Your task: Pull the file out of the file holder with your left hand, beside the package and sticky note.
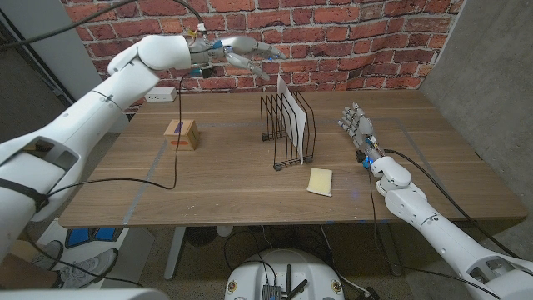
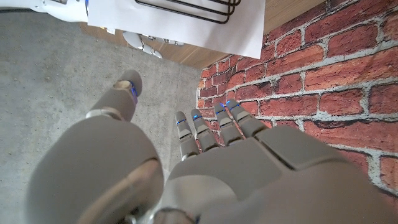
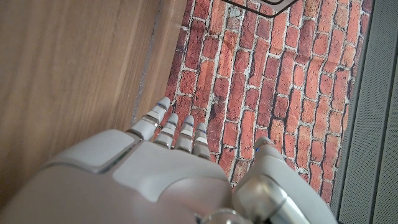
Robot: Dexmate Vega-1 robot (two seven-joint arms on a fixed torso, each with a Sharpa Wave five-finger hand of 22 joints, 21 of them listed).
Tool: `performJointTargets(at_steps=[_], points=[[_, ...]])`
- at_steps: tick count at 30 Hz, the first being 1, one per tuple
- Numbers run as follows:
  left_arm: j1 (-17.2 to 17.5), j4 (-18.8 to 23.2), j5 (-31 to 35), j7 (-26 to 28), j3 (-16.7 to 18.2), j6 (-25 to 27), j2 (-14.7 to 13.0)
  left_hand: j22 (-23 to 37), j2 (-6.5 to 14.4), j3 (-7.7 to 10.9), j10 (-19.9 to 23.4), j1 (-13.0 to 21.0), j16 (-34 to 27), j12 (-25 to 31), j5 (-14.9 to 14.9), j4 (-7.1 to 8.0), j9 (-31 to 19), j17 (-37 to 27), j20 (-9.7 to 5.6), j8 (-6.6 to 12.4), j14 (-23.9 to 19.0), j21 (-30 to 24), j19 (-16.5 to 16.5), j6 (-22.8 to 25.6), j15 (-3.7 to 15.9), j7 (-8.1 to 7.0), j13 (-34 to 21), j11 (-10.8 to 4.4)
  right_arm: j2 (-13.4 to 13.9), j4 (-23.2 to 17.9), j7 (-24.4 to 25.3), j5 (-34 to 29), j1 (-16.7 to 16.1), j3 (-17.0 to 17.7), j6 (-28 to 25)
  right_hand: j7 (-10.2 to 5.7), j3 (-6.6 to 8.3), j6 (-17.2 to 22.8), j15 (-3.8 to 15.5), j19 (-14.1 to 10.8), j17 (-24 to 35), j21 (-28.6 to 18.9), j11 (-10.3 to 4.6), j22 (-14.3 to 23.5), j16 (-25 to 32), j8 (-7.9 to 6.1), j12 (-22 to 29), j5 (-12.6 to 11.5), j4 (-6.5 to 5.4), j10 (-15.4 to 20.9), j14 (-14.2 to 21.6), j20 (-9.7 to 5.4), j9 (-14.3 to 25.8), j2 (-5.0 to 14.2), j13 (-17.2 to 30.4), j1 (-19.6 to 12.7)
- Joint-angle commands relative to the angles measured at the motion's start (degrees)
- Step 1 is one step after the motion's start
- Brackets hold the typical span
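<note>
A black wire file holder stands mid-table with a white file upright in its slots; both also show in the left wrist view as the holder and the file. My left hand hovers high above the table, up and to the left of the holder, fingers spread and holding nothing. In the left wrist view that left hand has its fingers apart. My right hand stands at the table's right side, fingers extended, empty; the right hand also shows in the right wrist view.
A small brown package sits left of the holder. A yellow sticky note lies in front of the holder toward the near edge. A white power strip sits at the back left by the brick wall. A black cable hangs across the table's left.
</note>
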State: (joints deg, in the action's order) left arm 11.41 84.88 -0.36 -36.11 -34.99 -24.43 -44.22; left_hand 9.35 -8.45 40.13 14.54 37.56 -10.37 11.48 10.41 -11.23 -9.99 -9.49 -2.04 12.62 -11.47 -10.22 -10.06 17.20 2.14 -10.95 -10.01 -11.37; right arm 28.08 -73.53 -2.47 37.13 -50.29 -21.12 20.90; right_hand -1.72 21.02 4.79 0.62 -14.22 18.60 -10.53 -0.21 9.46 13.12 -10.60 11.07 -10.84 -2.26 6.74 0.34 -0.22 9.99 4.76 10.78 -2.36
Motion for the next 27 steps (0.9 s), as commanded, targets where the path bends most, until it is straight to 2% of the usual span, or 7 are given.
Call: performJointTargets(at_steps=[1,15,23,27], points=[[-5.81,-0.91,3.31,-7.78,-2.61,-2.85,0.15,0.08,0.05,0.10,0.52,1.72,0.17,0.19,0.51,0.04,-0.30,-0.08,-6.98,-0.07,-0.71,-0.30,-0.49,0.67,10.31,0.10,-0.13,-0.17,-0.32,0.43,0.24,-0.10,0.34,-0.09,0.01,-0.20,0.21,0.55,0.15,-0.29,0.08,-0.38,-0.04,0.19,0.15,-0.20,0.14,-0.40,0.47,0.53,0.46,-0.11,0.21,2.18,0.11,-0.30],[-11.09,-1.53,8.50,-13.97,-5.28,-7.33,1.05,0.08,0.24,0.50,0.63,6.54,0.33,-0.14,0.76,0.09,-0.33,-0.07,-6.90,-0.53,-0.56,-0.18,-0.41,0.61,10.42,0.34,-0.14,-0.24,-0.52,-0.07,0.65,0.00,0.17,-0.23,-0.48,-0.23,0.16,0.62,0.05,-0.33,0.07,-0.37,-0.09,0.19,0.19,-0.21,0.14,-0.34,0.46,0.55,0.48,0.00,0.22,2.29,0.12,-0.21],[-12.25,-1.48,12.61,-12.68,-5.30,-11.79,1.39,0.08,0.55,0.68,0.42,8.71,0.40,-0.29,0.90,0.14,-0.36,-0.07,-6.97,-0.79,-0.30,-0.03,0.08,0.32,10.46,0.40,-0.15,-0.23,-0.60,-0.76,1.20,-0.06,-0.22,-0.34,-0.82,-0.19,0.13,0.65,0.01,-0.34,0.07,-0.37,-0.03,0.19,0.22,-0.22,0.13,-0.33,0.44,0.53,0.51,0.02,0.22,2.32,0.12,-0.16],[-13.51,-2.02,13.84,-14.06,-6.22,-13.44,1.96,0.09,0.73,0.72,0.47,9.96,0.40,-0.29,0.94,0.18,-0.37,-0.07,-6.63,-0.86,-0.20,0.07,0.65,0.30,10.46,0.24,-0.15,-0.39,-0.55,-1.19,1.62,-0.23,-0.43,-0.41,-1.03,-0.16,0.11,0.66,-0.04,-0.36,0.07,-0.37,-0.02,0.20,0.23,-0.22,0.14,-0.32,0.43,0.55,0.54,0.03,0.22,2.33,0.12,-0.13]])
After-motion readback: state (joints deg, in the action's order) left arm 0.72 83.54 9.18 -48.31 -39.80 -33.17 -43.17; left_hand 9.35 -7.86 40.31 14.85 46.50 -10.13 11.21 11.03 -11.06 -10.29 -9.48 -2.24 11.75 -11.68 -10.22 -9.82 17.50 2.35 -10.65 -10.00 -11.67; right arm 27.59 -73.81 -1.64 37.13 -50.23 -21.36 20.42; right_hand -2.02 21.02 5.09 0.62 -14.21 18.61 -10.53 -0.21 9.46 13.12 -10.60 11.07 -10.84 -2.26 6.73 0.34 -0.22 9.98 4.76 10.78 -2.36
